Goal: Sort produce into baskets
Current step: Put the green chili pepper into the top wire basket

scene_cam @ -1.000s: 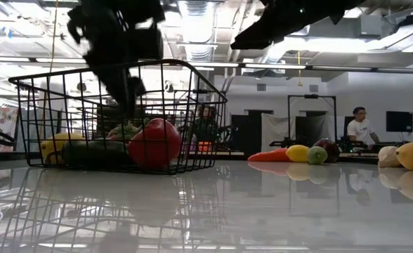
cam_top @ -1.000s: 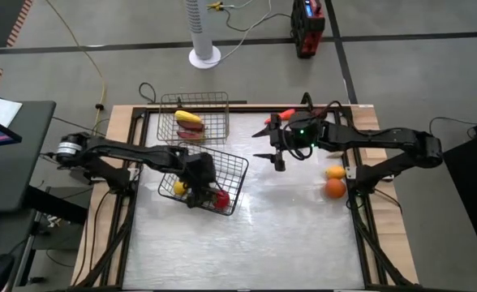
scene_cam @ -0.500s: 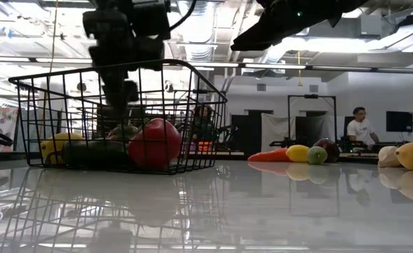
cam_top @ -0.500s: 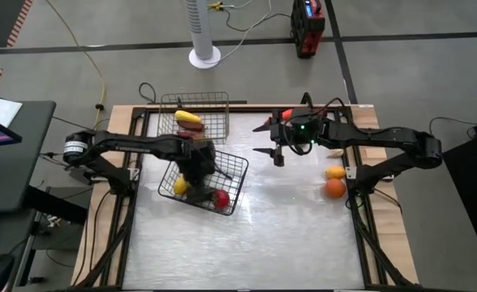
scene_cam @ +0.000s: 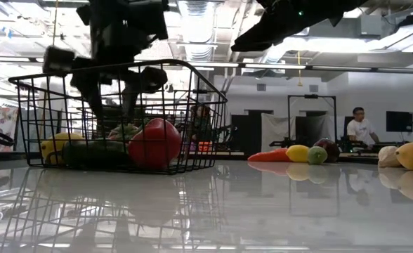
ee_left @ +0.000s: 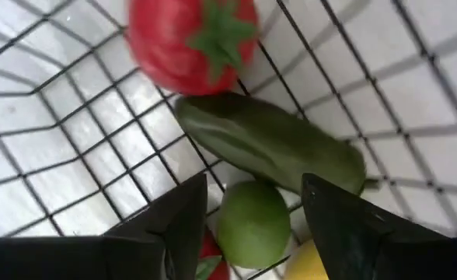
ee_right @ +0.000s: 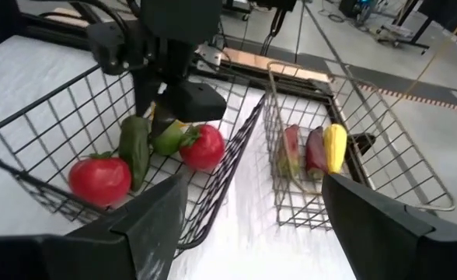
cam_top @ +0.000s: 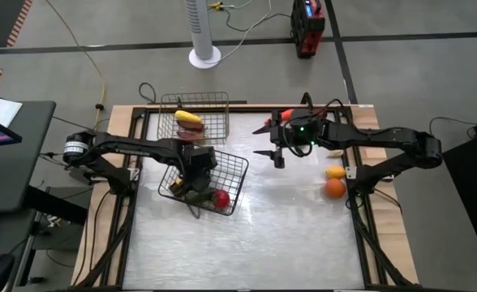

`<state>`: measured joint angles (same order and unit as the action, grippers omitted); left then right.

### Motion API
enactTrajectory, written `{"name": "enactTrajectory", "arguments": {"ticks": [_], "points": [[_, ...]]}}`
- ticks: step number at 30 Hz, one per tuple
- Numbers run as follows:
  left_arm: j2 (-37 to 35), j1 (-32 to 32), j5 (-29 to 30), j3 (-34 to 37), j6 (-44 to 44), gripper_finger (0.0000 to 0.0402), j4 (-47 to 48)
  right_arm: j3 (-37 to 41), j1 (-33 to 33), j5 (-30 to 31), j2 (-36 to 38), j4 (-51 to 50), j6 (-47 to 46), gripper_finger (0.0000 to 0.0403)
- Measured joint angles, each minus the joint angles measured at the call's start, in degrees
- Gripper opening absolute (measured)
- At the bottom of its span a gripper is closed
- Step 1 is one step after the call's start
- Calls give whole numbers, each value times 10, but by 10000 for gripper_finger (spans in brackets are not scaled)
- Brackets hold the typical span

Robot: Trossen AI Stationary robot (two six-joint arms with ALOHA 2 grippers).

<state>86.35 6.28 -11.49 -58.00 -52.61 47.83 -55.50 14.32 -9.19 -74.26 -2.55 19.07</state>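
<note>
dark basket [cam_top: 232, 174]: tomato, cucumber, lime | silver basket [cam_top: 214, 104]: corn | oranges [cam_top: 335, 188] on table

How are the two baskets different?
The dark basket has black wire; the silver basket has pale wire. The dark basket looks a bit bigger. It holds red tomatoes and green vegetables, with the left gripper open inside it; the silver basket holds a yellow corn and two dark reddish pieces, and no gripper. The dark basket sits skewed to the table edge; the silver one sits square. Both are open-top wire grids.
</note>
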Motion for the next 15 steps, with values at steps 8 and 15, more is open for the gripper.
{"name": "enactTrajectory", "arguments": {"ticks": [8, 15], "points": [[0, -38, 31, 53, -118, 196, -111, 12, -1, 0, 0, -4, -13, 325], [0, -40, 17, 67, -53, 196, -156, 14, 0, 0, 0, -4, -17, 325]]}}
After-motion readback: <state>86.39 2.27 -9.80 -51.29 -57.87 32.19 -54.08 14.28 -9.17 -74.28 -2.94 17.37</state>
